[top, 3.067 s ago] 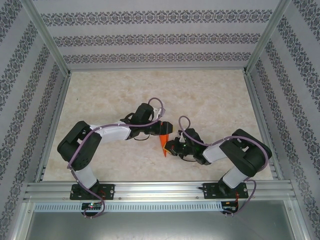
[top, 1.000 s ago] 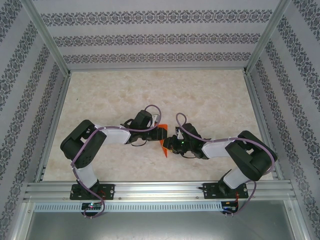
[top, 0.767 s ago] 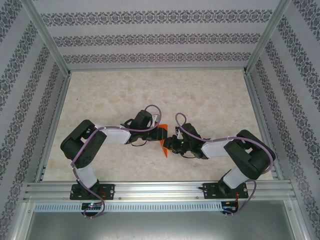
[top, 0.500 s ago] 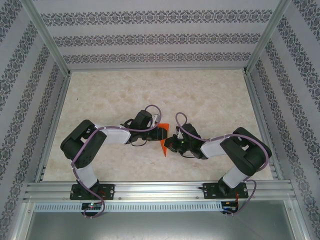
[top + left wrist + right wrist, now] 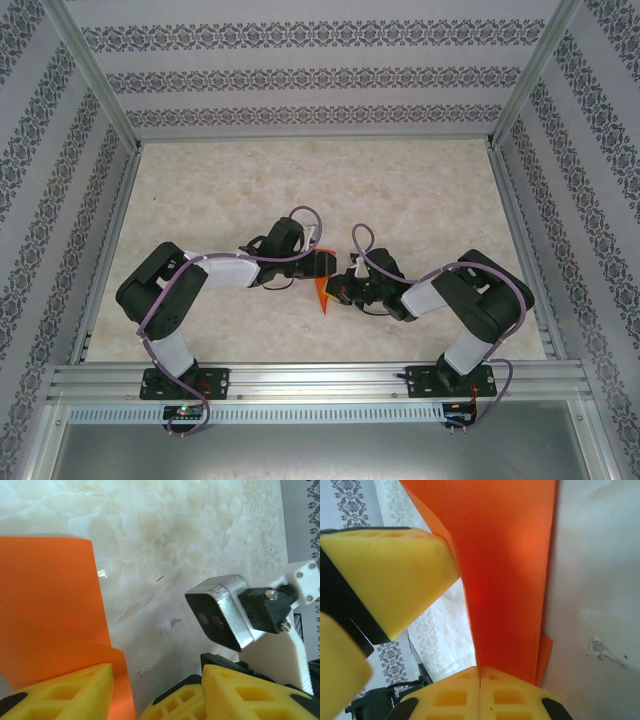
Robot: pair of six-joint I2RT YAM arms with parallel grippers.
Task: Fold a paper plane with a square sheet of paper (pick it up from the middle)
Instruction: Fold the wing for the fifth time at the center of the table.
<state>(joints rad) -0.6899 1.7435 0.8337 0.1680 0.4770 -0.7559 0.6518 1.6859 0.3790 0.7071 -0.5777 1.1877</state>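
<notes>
Your right pincer [image 5: 479,672] is clamped shut on the bright orange, narrow folded paper plane [image 5: 510,570]. The two yellow foam pads meet flush, and the paper rises straight out of the seam between them. That hold looks meant to pin the layers together along the centre crease, so the folds cannot spring apart while the other arm works.

Your left pincer [image 5: 155,680] stands with its jaws apart and grips nothing. Bare table shows between its yellow fingers, and the orange paper lies against the inner side of one finger only. In the right wrist view, that finger touches the paper's raised flap, most likely to press or guide it rather than carry it.

From above, the two pincers meet nose to nose near the middle of the pale marbled table [image 5: 400,190]. The paper plane [image 5: 322,293] sits between them, its point aimed toward the arm bases. Part of it seems to rest on the table, though I cannot tell how much. Around it the table is bordered by patterned walls and an aluminium frame.
</notes>
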